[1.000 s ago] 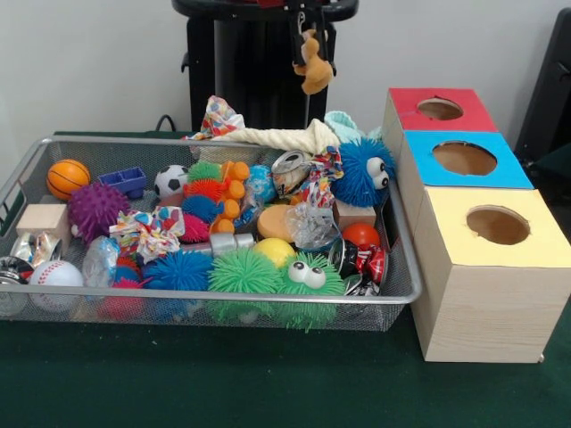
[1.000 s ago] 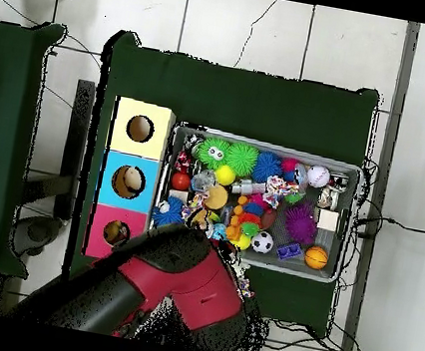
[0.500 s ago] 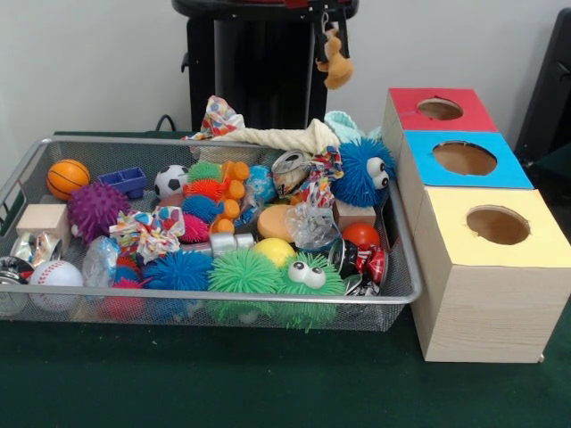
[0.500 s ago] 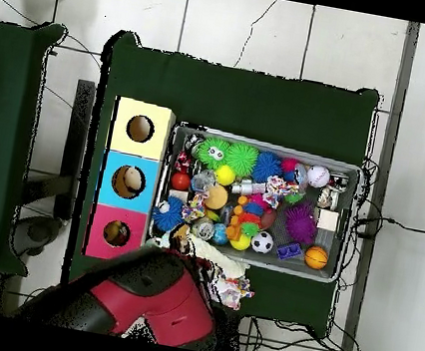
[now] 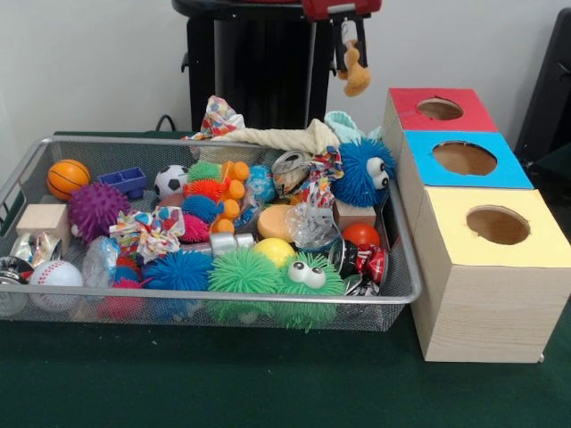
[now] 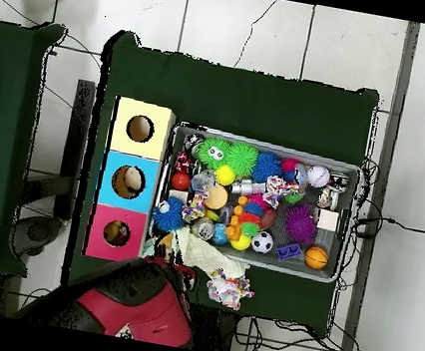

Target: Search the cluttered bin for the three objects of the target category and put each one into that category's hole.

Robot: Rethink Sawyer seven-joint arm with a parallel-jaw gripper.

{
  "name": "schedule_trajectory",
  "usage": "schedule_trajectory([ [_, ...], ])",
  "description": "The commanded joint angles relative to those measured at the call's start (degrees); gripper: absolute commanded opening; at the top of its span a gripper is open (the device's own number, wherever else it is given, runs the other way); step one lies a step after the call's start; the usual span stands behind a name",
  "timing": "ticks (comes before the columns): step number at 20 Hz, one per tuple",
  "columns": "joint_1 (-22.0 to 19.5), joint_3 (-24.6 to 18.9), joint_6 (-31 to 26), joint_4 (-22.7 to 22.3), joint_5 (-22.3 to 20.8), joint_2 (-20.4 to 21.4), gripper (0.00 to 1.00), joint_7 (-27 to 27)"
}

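As it hangs limp, the small tan plush toy (image 5: pixel 357 76) seems soft and light; the gripper (image 5: pixel 351 46) pinches its top.

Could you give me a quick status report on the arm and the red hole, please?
End effector shut on small tan toy, raised between bin and red hole. Hole open, nothing blocking. Bin full of clutter.

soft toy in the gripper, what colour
Tan-orange soft toy, held in the gripper; clearest in the front view.
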State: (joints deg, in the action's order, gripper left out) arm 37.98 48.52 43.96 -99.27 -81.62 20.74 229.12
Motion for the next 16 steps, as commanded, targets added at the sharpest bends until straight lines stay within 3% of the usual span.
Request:
schedule_trajectory([
  [1, -3.8, -13.8, -5.4, -4.6, 7.3, -1.9, 0.0, 3.1],
  [12, -4.4, -18.3, -10.0, -4.2, 8.9, -0.4, 0.0, 3.3],
  [14, -2.1, -17.0, -12.6, -2.5, 4.6, -1.7, 0.0, 6.0],
  [16, -0.7, -16.0, -11.0, -1.8, -0.2, -2.0, 0.0, 11.4],
])
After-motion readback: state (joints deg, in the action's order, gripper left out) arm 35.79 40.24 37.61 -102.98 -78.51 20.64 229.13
